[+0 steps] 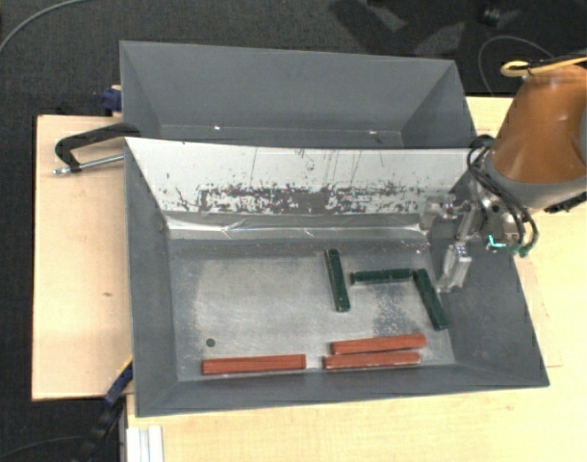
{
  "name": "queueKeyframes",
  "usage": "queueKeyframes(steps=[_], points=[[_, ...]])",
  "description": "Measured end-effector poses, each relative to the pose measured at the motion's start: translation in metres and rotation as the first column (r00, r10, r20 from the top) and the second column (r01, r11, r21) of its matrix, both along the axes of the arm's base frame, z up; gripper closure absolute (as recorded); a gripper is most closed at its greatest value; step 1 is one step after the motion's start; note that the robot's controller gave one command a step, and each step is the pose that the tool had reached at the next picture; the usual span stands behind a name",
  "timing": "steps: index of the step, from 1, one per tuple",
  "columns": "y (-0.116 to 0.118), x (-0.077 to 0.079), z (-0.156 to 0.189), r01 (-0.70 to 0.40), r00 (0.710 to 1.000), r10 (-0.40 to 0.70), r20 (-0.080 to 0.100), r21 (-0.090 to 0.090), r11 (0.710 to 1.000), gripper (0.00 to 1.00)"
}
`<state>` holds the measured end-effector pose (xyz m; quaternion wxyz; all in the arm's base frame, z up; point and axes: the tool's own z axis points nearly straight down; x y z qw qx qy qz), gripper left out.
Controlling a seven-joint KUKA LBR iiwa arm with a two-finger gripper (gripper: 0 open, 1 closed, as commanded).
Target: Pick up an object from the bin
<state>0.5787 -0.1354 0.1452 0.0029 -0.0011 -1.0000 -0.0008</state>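
the grey bin (149, 287) holds six bars. the gripper (454, 258), open or closed i cannot tell, hangs just beside the top end of the tilted green bar (430, 301). three red-brown bars lie toward the front wall from it: a close pair (374, 351), then a lone red bar (253, 363) far off. three are dark green: the level green bar (382, 276) near the gripper, the third green bar (338, 279) past that.

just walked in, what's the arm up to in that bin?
The arm's tool hangs low at the right side of the grey bin, over the upper end of a slanted dark green stick. Nothing looks lifted yet. Two more green sticks lie left of it; three red-brown bars lie along the front wall.
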Motion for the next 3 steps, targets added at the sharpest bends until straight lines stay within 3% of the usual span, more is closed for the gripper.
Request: queueKeyframes(steps=[1,2,3], points=[[0.045,0.008,-0.078,-0.172,0.985,0.172,0.002,0.003,0.985,0.00],[0.042,0.010,-0.074,-0.170,0.985,0.170,0.008,-0.001,0.985,1.00],[0.062,-0.004,0.052,-0.401,0.916,0.401,0.018,-0.006,0.916,1.00]])
